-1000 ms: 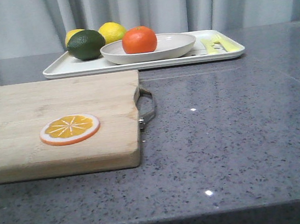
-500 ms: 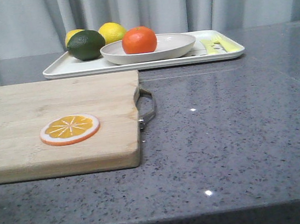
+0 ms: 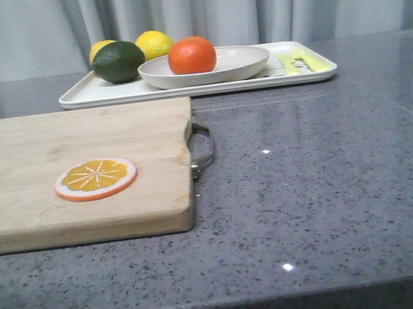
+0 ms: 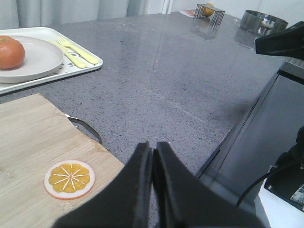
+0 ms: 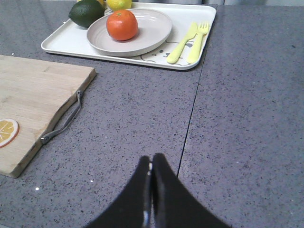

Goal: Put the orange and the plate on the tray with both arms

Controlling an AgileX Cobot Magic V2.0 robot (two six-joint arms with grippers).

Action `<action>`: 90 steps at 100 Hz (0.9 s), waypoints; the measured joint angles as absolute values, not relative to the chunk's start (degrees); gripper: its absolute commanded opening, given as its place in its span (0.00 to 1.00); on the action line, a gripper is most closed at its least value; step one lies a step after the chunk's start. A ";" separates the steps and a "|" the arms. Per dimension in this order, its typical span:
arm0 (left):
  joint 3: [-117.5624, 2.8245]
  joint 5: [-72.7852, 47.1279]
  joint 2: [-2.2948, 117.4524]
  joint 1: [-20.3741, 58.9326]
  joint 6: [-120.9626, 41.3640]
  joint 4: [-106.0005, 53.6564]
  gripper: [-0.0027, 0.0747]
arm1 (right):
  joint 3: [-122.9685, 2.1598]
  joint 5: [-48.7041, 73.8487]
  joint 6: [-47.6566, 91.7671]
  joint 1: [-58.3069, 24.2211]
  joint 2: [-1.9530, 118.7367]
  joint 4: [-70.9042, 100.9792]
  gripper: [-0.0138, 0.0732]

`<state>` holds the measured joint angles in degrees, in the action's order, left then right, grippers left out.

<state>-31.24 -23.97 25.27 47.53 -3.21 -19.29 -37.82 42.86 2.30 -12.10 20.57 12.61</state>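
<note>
The orange (image 3: pixel 192 55) sits in the off-white plate (image 3: pixel 244 63), and the plate rests on the white tray (image 3: pixel 84 96) at the back of the table. They also show in the right wrist view: orange (image 5: pixel 122 25), plate (image 5: pixel 154 28), tray (image 5: pixel 61 42). In the left wrist view the orange (image 4: pixel 9 52) is cut by the frame edge, on the plate (image 4: pixel 40 59). My left gripper (image 4: pixel 152 148) is shut and empty, near the table's front edge beside the cutting board. My right gripper (image 5: pixel 151 159) is shut and empty above the bare countertop. Neither gripper shows in the front view.
A wooden cutting board (image 3: pixel 62 154) with a metal handle (image 3: pixel 203 149) lies front left, with an orange slice disc (image 3: pixel 95 177) on it. A dark avocado (image 3: pixel 118 62) and two lemons (image 3: pixel 154 43) sit on the tray's left. Yellow-green cutlery (image 3: pixel 297 60) is on the tray's right.
</note>
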 measured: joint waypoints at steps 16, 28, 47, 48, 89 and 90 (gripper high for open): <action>-31.24 -24.39 25.27 47.53 -3.23 -19.29 0.01 | -37.82 42.86 2.30 -12.10 20.57 12.61 0.08; -31.24 -24.52 25.27 47.53 -3.23 -19.19 0.01 | -37.82 42.86 2.30 -12.10 20.57 12.61 0.08; -31.24 -24.56 25.27 47.53 -3.23 -19.19 0.01 | -37.82 42.86 2.30 -12.10 20.57 12.61 0.08; -31.24 -24.56 25.27 47.53 -3.23 -19.19 0.01 | -37.82 42.86 2.30 -12.10 20.57 12.61 0.08; -28.33 -17.26 24.88 47.53 -2.85 -12.45 0.01 | -37.82 42.86 2.30 -12.10 20.57 12.61 0.08; -28.12 -16.76 24.90 47.53 -2.73 -12.12 0.01 | -37.82 42.86 2.30 -12.10 20.57 12.61 0.08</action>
